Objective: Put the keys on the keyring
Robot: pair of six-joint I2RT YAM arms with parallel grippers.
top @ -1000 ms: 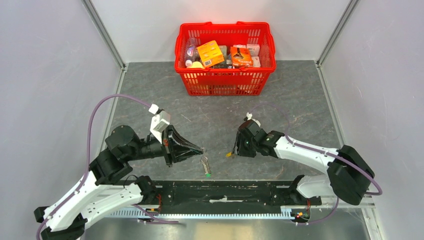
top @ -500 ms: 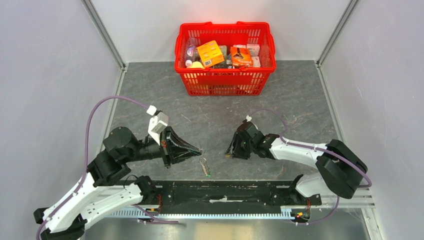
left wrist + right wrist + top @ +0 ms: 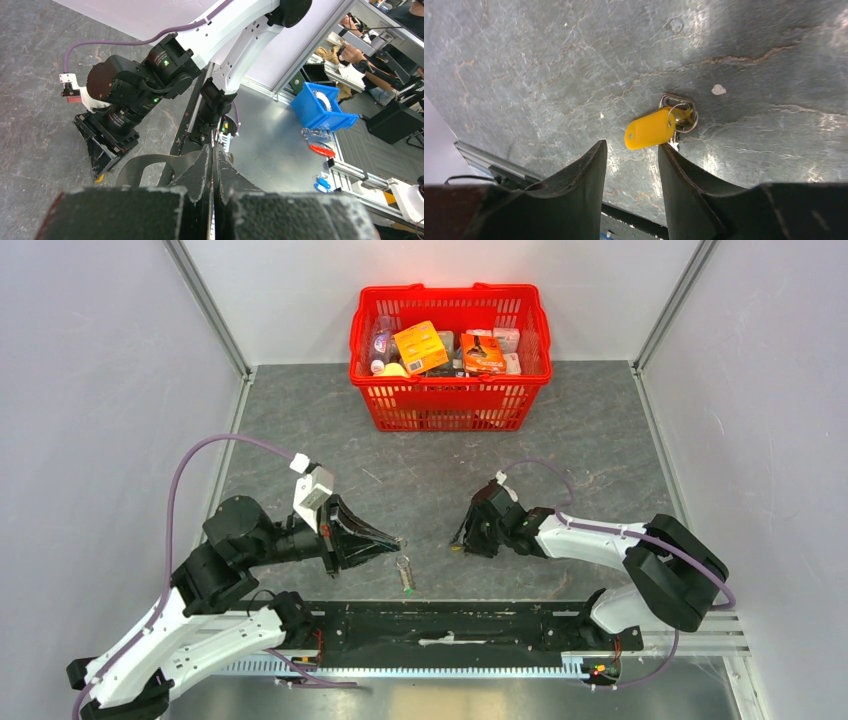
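Note:
My left gripper (image 3: 397, 540) is shut, its jaws pressed together in the left wrist view (image 3: 212, 148). The thin grey keyring (image 3: 404, 568) hangs from its tips, with the green key (image 3: 408, 590) at the ring's low end high above the table. The yellow key (image 3: 651, 131) lies flat on the grey table, its metal part and small loop (image 3: 680, 109) beside it. My right gripper (image 3: 631, 146) is open and empty just above it, with the yellow head off its fingertips. In the top view the right gripper (image 3: 463, 538) points down at the yellow key (image 3: 457, 549).
A red basket (image 3: 450, 405) full of packets stands at the back centre. A black rail (image 3: 450, 625) runs along the near edge between the arm bases. Grey walls close in the left and right sides. The right arm (image 3: 135, 95) shows in part of the left wrist view.
My left gripper has drawn back a little to the left, carrying the keyring and green key with it. My right gripper has shifted slightly left and turned over the yellow key.

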